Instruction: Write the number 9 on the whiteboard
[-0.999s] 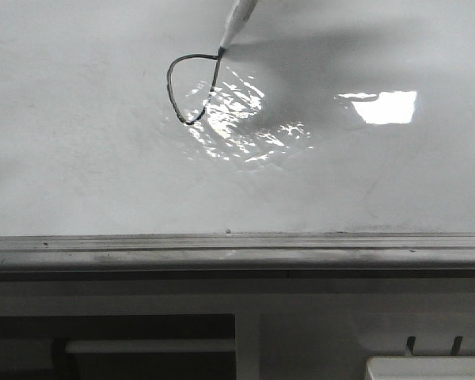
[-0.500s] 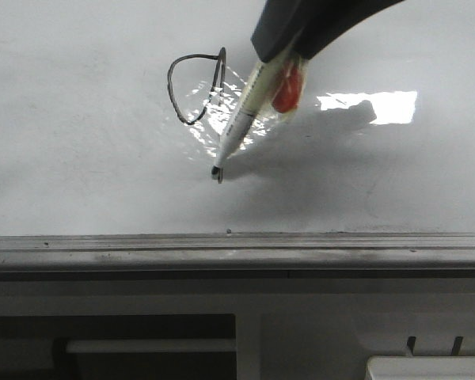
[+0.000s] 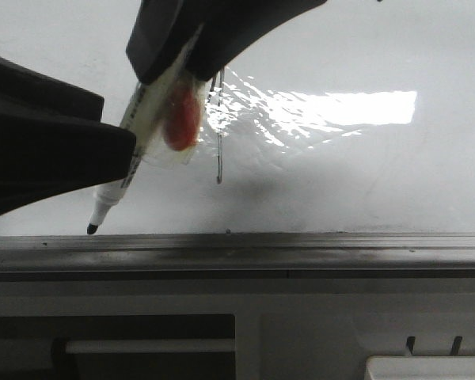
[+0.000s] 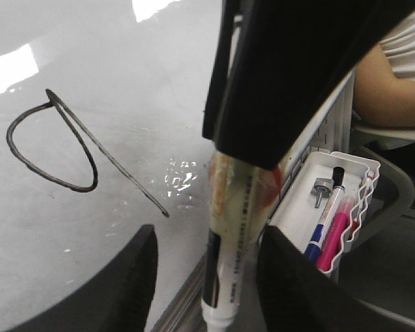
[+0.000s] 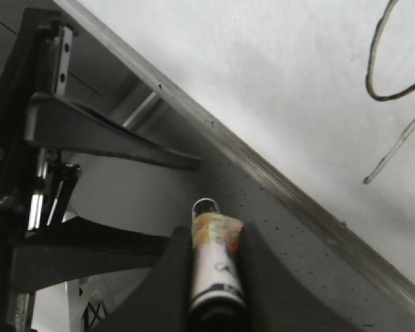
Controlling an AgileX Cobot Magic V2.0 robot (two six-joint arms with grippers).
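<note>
Dark number 9 complete on whiteboard, tail running toward grey ledge

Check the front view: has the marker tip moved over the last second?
Yes. The marker tip has travelled from the top of the 9, down past the tail's end and leftward, and now sits just above the ledge.

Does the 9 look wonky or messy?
A little. The number 9 on the whiteboard has a lopsided loop, and its tail overshoots the top of the loop. No smears show on it.
</note>
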